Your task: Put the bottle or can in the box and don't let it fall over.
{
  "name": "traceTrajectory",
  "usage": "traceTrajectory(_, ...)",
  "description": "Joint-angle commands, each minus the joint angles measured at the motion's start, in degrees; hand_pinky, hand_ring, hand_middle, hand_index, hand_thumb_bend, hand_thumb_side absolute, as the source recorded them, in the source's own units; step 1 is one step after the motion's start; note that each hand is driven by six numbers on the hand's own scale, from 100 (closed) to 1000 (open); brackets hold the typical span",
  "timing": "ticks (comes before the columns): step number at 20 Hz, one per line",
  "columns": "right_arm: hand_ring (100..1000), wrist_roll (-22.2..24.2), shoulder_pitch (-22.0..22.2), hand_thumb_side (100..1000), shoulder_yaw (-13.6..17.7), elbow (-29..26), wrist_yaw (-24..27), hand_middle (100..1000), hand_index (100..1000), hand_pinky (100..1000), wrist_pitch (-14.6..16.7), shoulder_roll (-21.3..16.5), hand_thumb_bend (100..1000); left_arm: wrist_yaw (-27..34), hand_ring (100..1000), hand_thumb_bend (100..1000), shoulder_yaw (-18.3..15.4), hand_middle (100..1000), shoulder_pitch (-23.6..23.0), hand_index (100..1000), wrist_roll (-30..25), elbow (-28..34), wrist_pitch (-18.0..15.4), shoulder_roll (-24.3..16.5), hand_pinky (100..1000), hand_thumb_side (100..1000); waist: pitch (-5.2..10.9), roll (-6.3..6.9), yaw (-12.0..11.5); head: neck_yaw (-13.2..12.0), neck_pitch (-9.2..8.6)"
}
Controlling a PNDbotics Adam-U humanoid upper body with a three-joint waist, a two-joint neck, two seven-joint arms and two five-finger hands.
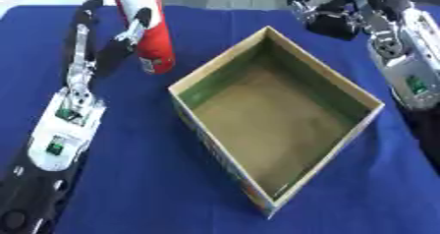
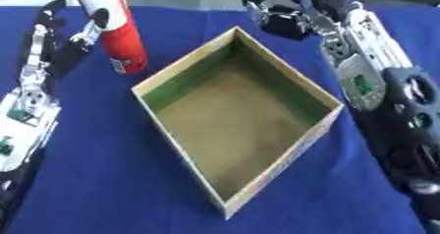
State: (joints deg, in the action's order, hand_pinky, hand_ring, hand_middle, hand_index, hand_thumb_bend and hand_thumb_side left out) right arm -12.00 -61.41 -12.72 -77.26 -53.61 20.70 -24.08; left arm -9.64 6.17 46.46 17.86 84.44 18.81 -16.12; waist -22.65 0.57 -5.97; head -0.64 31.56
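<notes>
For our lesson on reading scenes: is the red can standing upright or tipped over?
Upright, outside the box. The red can stands on its base on the blue cloth, the left hand beside it with fingers against its side.

1 red/white can (image 1: pixel 148 26), 1 open box (image 1: pixel 273 130), 2 robot hands: left (image 1: pixel 90 51) & right (image 2: pixel 284 16)
</notes>
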Motion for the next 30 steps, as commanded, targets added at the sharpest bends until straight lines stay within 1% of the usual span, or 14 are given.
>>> traceTrajectory(1, 195, -1.4, -0.6, 100, 0.6, -1.7, -1.8, 573, 306, 567, -0.9, -1.3, 100, -0.7, 988, 659, -0.1, 1000, 1.2, 954, 0.1, 1.0, 0.3, -1.2, 1000, 654, 1.3, 0.07, 0.1, -0.2, -0.9)
traceTrajectory(2, 191, -1.6, -0.6, 100, 0.5, -1.7, -2.0, 570, 304, 568, -1.1, -1.2, 100, -0.8, 988, 666, -0.1, 1000, 1.2, 952, 0.2, 1.0, 0.4, -1.2, 1000, 672, 1.29, 0.04, 0.2, -0.2, -1.01)
traceTrajectory(5, 189, -2.0, -0.6, 100, 0.5, -1.5, -2.3, 577, 300, 567, -1.3, -1.1, 100, -1.3, 988, 682, -0.1, 1000, 1.5, 944, 0.4, 0.8, 0.4, -1.1, 1000, 678, 1.25, 0.02, 0.4, -0.3, -1.25)
traceTrajectory(6, 189, -2.1, -0.6, 100, 0.5, -1.5, -2.4, 579, 298, 566, -1.4, -1.1, 100, -1.5, 989, 682, -0.1, 1000, 1.6, 943, 0.4, 0.8, 0.3, -1.2, 1000, 641, 1.23, 0.01, 0.4, -0.3, -1.3)
traceTrajectory(7, 189, -2.3, -0.6, 100, 0.5, -1.5, -2.6, 581, 297, 566, -1.4, -1.1, 100, -1.7, 989, 682, -0.1, 1000, 1.8, 943, 0.4, 0.8, 0.1, -1.2, 1000, 632, 1.21, 0.01, 0.5, -0.3, -1.33)
traceTrajectory(8, 190, -2.5, -0.5, 100, 0.5, -1.7, -2.8, 595, 292, 561, -1.4, -1.1, 100, -1.9, 989, 684, 0.0, 1000, 1.9, 945, 0.3, 0.8, 0.0, -1.2, 1000, 531, 1.2, 0.02, 0.5, -0.4, -1.41)
traceTrajectory(11, 186, -3.6, -0.3, 100, 0.5, -1.8, -3.5, 595, 288, 560, -1.5, -1.1, 100, -1.9, 989, 681, 0.0, 1000, 2.2, 948, -0.4, 0.7, -0.2, -1.0, 1000, 514, 1.12, 0.06, 0.6, -0.4, -1.56)
traceTrajectory(12, 187, -3.8, -0.2, 100, 0.5, -1.9, -3.5, 619, 286, 560, -1.7, -1.1, 100, -1.9, 988, 704, -0.1, 1000, 2.3, 947, -0.4, 0.7, -0.3, -0.9, 1000, 487, 1.1, 0.05, 0.6, -0.4, -1.6)
traceTrajectory(13, 187, -4.0, -0.1, 100, 0.5, -1.9, -3.3, 627, 286, 560, -1.8, -1.1, 100, -1.8, 987, 710, -0.1, 1000, 2.5, 947, -0.4, 0.7, -0.3, -0.9, 1000, 478, 1.09, 0.04, 0.7, -0.4, -1.63)
traceTrajectory(14, 187, -4.2, -0.1, 100, 0.5, -1.9, -3.2, 652, 284, 559, -2.0, -1.1, 100, -1.8, 985, 714, -0.1, 1000, 2.6, 944, -0.2, 0.7, -0.2, -0.9, 1000, 445, 1.07, 0.05, 0.7, -0.5, -1.66)
traceTrajectory(18, 185, -4.8, 0.2, 100, 0.5, -2.1, -2.5, 684, 278, 557, -2.4, -1.1, 100, -1.5, 983, 744, 0.0, 1000, 3.1, 944, 0.3, 0.6, 0.1, -0.9, 1000, 417, 0.98, 0.11, 0.9, -0.6, -1.77)
traceTrajectory(22, 183, -4.5, 0.1, 100, 0.5, -1.9, -1.9, 684, 276, 560, -2.6, -1.1, 100, -1.1, 984, 730, 0.1, 1000, 3.2, 944, 0.2, 0.4, 0.2, -0.9, 1000, 420, 0.8, 0.17, 1.1, -0.6, -2.05)
traceTrajectory(25, 182, -4.1, -0.1, 100, 0.6, -1.6, -1.3, 691, 275, 562, -2.5, -1.1, 100, -0.9, 985, 738, 0.2, 1000, 3.5, 944, 0.0, 0.1, 0.2, -1.0, 1000, 407, 0.62, 0.17, 1.2, -0.6, -2.23)
traceTrajectory(30, 179, -3.4, -0.5, 100, 0.7, -1.0, 0.1, 717, 274, 572, -2.1, -1.0, 100, -0.4, 983, 675, 0.0, 1000, 3.8, 939, -0.4, -0.4, 0.4, -1.0, 1000, 451, 0.18, 0.17, 1.1, -0.5, -2.63)
